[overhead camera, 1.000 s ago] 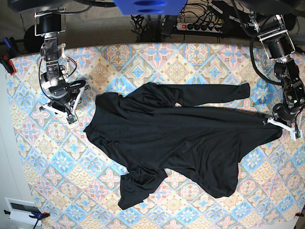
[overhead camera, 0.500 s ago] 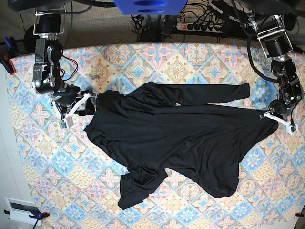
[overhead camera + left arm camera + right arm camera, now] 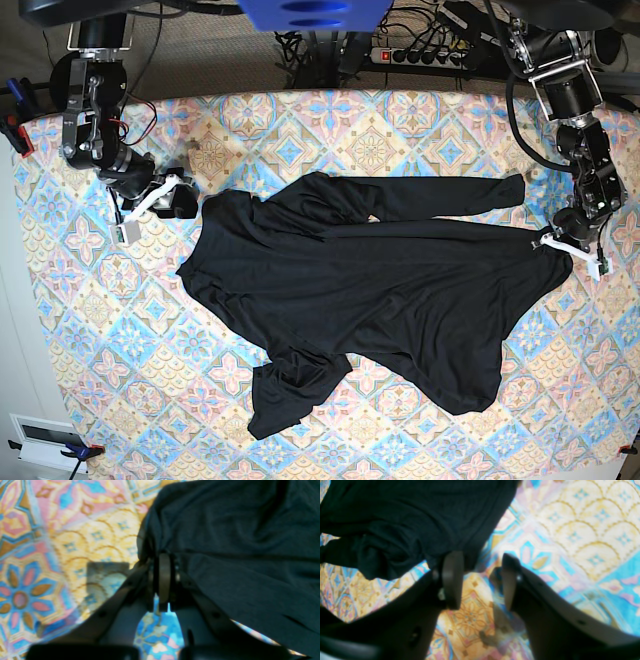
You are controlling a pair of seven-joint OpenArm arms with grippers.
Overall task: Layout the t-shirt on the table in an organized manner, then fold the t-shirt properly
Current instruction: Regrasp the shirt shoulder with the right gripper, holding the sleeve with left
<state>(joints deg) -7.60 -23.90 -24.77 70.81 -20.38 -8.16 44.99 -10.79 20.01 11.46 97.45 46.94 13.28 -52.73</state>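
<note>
Left fingers [image 3: 163, 580] pinching t-shirt [image 3: 237, 542], pinched edge hidden.

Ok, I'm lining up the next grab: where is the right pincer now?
In the base view the right pincer sits at the left, open, beside the shirt's upper-left corner.

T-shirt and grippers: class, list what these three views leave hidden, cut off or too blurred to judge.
- Left wrist view: the left gripper is shut on the t-shirt, but blur hides how much cloth it holds.
- Right wrist view: the right gripper is open; blur hides whether its left finger touches the hem.
- Base view: the table is cut off at the bottom edge; the lower sleeve is bunched, hiding its cuff.
</note>
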